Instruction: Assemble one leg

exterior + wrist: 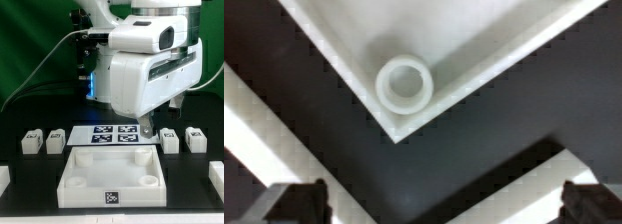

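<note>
A leg (168, 139) stood untouched at the exterior view's right of the marker board (112, 133), behind the tray-like top (75, 190). The gripper (441, 206), jaws spread and empty, hung beyond the top's corner; descending there could strike the rim.

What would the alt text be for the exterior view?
A white robot arm leans over a black table. In front lies a large white square tray, the marker board behind it, two small legs on each side.
</note>
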You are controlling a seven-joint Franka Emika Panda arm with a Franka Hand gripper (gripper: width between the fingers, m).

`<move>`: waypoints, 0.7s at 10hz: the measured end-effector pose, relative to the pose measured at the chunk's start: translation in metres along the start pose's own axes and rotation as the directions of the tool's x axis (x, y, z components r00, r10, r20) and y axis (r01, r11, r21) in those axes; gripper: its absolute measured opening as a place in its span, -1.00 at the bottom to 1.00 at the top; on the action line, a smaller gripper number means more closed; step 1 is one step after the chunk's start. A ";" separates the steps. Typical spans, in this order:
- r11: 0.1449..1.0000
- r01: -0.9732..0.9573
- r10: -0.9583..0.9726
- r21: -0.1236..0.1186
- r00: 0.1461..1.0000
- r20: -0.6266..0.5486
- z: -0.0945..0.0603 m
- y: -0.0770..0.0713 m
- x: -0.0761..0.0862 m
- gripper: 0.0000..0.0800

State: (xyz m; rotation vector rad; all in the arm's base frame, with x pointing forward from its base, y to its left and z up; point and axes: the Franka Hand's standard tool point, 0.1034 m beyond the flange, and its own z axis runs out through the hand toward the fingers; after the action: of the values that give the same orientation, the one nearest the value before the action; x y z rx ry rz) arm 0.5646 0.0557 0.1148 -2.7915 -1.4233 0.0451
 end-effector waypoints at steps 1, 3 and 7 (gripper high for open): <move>1.000 0.010 -0.010 0.000 1.000 0.000 0.000 0.000 0.000 0.63; 0.958 0.288 -0.288 0.002 0.958 0.003 0.005 0.000 -0.018 0.63; 0.727 0.684 -0.685 0.056 0.729 -0.013 0.041 -0.008 -0.104 0.63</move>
State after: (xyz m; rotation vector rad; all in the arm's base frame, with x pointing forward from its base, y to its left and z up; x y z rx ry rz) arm 0.4959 -0.0234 0.0760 -2.0326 -2.3079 0.0889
